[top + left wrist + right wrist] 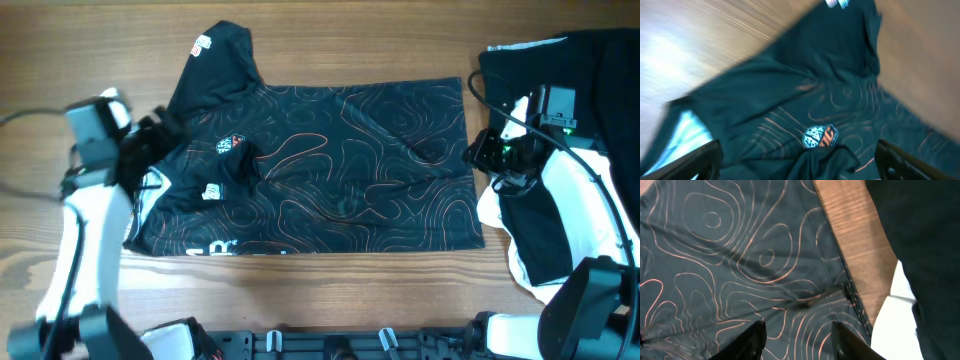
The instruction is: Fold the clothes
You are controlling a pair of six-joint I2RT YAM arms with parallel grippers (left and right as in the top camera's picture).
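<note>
1. The left arm's black two-finger gripper point(150, 142) hangs over the shoulder end of the garment. In the blurred left wrist view its fingers point(696, 161) stand wide apart and grip nothing. A small ridge of cloth rises between them, just below a blue and white crest badge point(821, 136).
2. The black sports jersey with thin orange contour lines point(350, 160) lies spread flat on the pale wooden table point(330, 40), roughly in the middle.
   - Its long axis runs left to right.
   - One short sleeve point(215, 50) sticks out toward the far left corner.
   - The straight bottom hem point(470, 160) faces right.
   - White lettering peeks out along the near edge.
3. The right arm's black two-finger gripper point(487, 152) sits just beside that hem. In the right wrist view its fingers point(752, 336) are spread, with nothing between them but the patterned cloth below. The hem edge and a strip of bare wood lie just to one side.
4. Farther right, touching the right arm, a heap of other black and white garments point(540, 235) waits.
5. Judgement: each arm is nearest its own end of the jersey, so the long axis joins the two grippers. A fold across the middle would carry one end toward the other. The loose sleeve is nearer the left arm.
</note>
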